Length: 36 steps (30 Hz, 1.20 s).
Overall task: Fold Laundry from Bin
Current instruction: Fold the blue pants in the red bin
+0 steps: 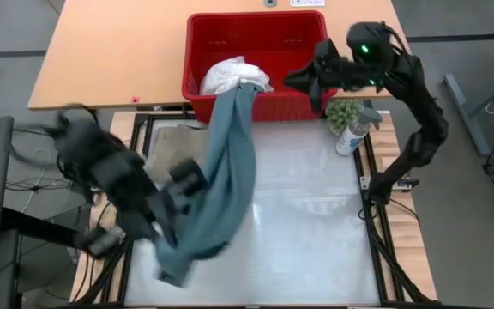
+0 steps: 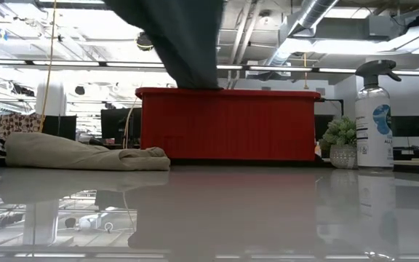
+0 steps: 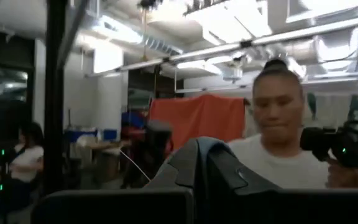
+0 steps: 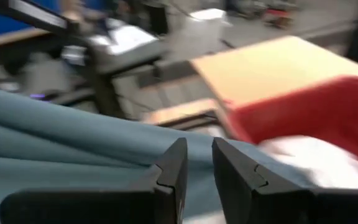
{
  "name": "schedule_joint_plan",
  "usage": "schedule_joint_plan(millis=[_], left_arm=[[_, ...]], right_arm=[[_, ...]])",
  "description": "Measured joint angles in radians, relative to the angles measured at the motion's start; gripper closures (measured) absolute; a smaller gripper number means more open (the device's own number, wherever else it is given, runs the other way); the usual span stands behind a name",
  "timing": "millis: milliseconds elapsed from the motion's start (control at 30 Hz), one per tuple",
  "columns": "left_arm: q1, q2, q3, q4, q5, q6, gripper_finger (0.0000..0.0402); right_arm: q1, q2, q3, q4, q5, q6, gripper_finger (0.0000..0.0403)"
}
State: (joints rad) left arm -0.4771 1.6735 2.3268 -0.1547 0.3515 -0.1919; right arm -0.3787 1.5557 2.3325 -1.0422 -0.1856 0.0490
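Note:
The red bin [image 1: 294, 34] stands at the table's far edge with a white garment [image 1: 230, 75] inside. A teal garment [image 1: 230, 172] runs from the bin's near rim [image 1: 230, 101] toward the table's near left, where my left gripper [image 1: 191, 182] is shut on it. In the low view the garment [image 2: 184, 44] hangs from above in front of the bin [image 2: 228, 124]. A beige garment [image 2: 78, 153] lies flat on the table left of the bin. My right gripper [image 1: 297, 79] hovers over the bin's right half, its fingers [image 4: 178, 163] slightly apart, and touches nothing. My left gripper holds the teal garment partway along its length, where a bunched fold [image 3: 197, 163] stands up between the two fingers. How many layers it has cannot be told. From the hold, one end reaches up to the bin's rim and the other end [image 1: 183, 253] droops toward the near left.
A spray bottle [image 1: 350, 136] and a small potted plant [image 1: 343, 112] stand to the right of the bin. A wooden tabletop [image 1: 110, 51] lies beyond it. A person [image 3: 278, 149] shows in the room behind. The table's near right [image 1: 316, 232] is bare.

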Motion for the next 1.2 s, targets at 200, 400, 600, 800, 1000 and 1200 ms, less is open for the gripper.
schedule_joint_plan(millis=[200,400,600,800,1000,1200], left_arm=[[-0.107,0.052,-0.002,-0.088,-0.401,0.138,0.0401],[-0.117,0.010,-0.002,-0.129,-1.059,0.329,0.0401],[-0.092,-0.030,0.001,-0.148,-1.480,0.448,0.0401],[-0.077,-0.032,0.001,-0.206,-1.486,0.469,0.0401],[-0.042,-0.033,0.001,-0.244,-1.517,0.471,0.0401],[-0.024,-0.032,0.001,-0.307,-1.542,0.555,0.0371]], right_arm=[[0.247,-0.069,0.000,0.015,0.017,0.140,0.0300],[0.556,-0.085,0.000,0.004,0.226,0.190,0.0300],[0.810,-0.011,0.001,-0.127,0.611,0.232,0.0300],[0.878,0.152,-0.001,-0.146,0.757,0.172,0.0300],[0.871,0.298,-0.001,-0.123,0.868,0.129,0.0300],[0.869,0.361,0.000,-0.010,0.895,0.093,0.0288]])
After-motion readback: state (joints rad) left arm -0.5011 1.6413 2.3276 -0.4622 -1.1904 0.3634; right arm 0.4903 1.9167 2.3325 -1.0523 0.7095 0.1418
